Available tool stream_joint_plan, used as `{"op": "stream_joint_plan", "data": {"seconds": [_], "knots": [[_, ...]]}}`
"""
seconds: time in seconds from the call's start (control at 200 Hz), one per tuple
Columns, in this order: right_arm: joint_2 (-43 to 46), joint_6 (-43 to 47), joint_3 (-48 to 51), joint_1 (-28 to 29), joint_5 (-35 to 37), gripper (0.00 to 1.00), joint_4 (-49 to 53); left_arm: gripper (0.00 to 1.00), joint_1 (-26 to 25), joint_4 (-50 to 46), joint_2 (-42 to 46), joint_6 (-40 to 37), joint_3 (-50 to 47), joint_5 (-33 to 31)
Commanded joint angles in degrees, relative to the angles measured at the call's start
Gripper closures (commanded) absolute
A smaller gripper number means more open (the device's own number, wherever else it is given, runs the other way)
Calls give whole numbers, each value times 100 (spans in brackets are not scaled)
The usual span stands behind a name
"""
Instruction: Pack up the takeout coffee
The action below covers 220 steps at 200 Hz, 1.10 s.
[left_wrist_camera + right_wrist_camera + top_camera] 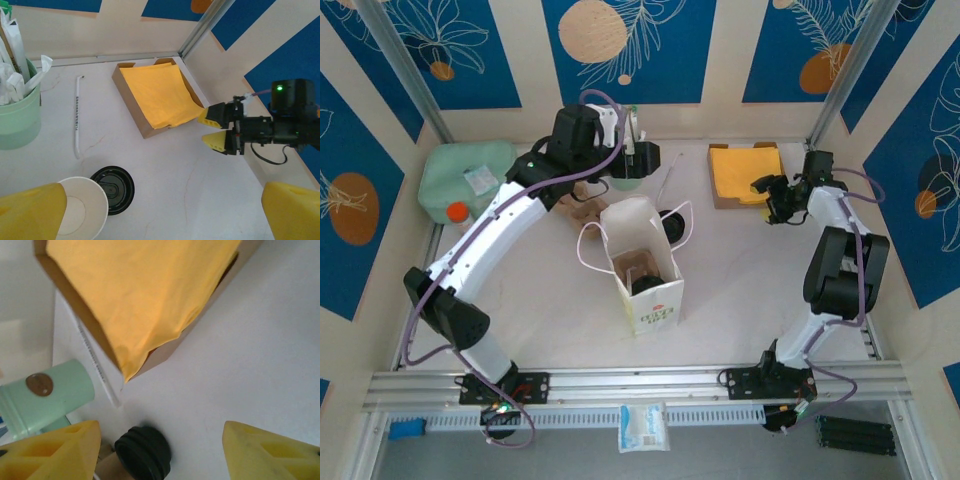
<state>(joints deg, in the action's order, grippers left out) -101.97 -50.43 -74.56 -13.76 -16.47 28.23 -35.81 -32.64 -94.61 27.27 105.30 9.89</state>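
Presently the small paper cup with white rim and inside (82, 210) is seen unlidded on the table, its round black plastic lid (112, 189) just beside it. The left gripper (160, 212) and right gripper (210, 129) are spread apart, with nothing held. The cup is judged light and crushable, so its wall should be pinched gently.

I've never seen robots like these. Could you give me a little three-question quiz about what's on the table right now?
1. True or false: the small paper cup with the white inside has a lid on it.
2. What fills the flat brown cardboard tray? A) yellow napkins B) wooden stirrers C) black lids
3. Fill in: the right pincer, near that tray, is ____.
Key: 1 false, it is uncapped; a round black plastic lid lies next to it. 2 A. 3 closing.
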Motion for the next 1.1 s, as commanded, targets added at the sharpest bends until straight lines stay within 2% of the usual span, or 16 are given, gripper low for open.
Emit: {"op": "stream_joint_plan", "data": {"seconds": [0.0, 0.365, 0.855, 1.095], "knots": [[-312, -208, -252, 14, 11, 36, -137, 1, -45, -51, -75, -90, 203, 145], [-1000, -232, -711, 26, 121, 51, -273, 1, -55, 20, -119, -28, 176, 189], [-1445, -289, -1036, 103, 74, 55, -318, 0, -59, 7, -198, 16, 228, 171], [-1544, -277, -1078, 119, 65, 64, -371, 1, -58, 10, -235, 24, 240, 171]]}}
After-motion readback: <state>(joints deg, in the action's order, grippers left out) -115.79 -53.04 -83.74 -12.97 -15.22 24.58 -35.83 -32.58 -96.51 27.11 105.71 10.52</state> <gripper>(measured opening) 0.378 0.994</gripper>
